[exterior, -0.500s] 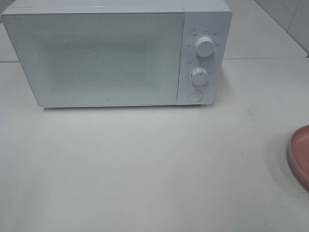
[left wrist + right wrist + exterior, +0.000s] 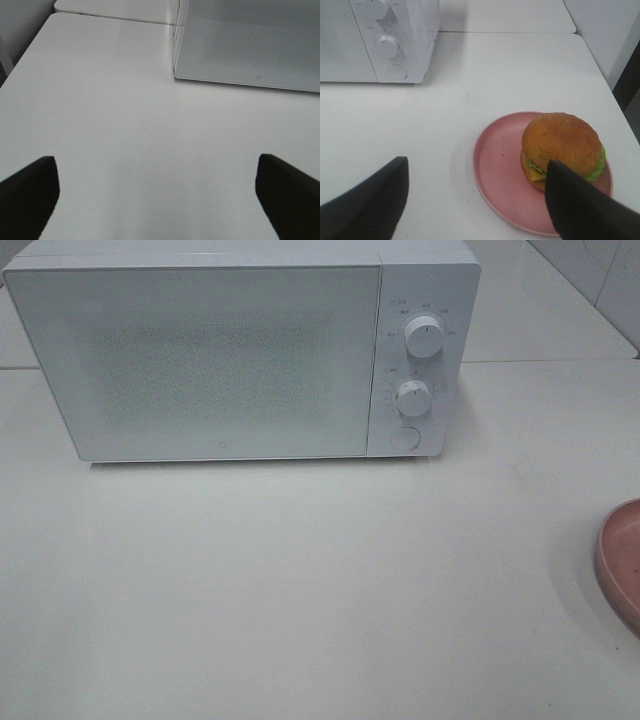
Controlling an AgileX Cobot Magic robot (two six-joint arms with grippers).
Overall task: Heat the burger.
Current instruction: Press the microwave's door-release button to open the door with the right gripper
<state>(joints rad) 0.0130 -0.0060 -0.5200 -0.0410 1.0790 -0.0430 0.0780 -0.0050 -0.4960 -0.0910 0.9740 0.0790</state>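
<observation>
From the high exterior view there is one white microwave (image 2: 240, 350) with its door closed, carrying two dials (image 2: 425, 337), one above the other, and one round button (image 2: 404, 438) beneath them. A broad bare stretch of bench (image 2: 300, 590) lies in front of it, and only a sliver of one pink plate (image 2: 622, 560) shows, cut off by the right border of that view. The left wrist view shows the left end effector (image 2: 156, 165) released, its two dark fingers spread wide with nothing between them, above bare bench. The microwave's lower door corner is well ahead of it, and the bench's rounded outer edge is to one side. Only the right wrist view shows the whole plate and the one burger (image 2: 562, 145), which sits upright on the half of the plate farther from the microwave, near the bench's right edge. The right end effector (image 2: 477, 170) is also released, jaws wide and grasping nothing. One of its fingers overlaps the burger's near side in the picture; contact cannot be told.
</observation>
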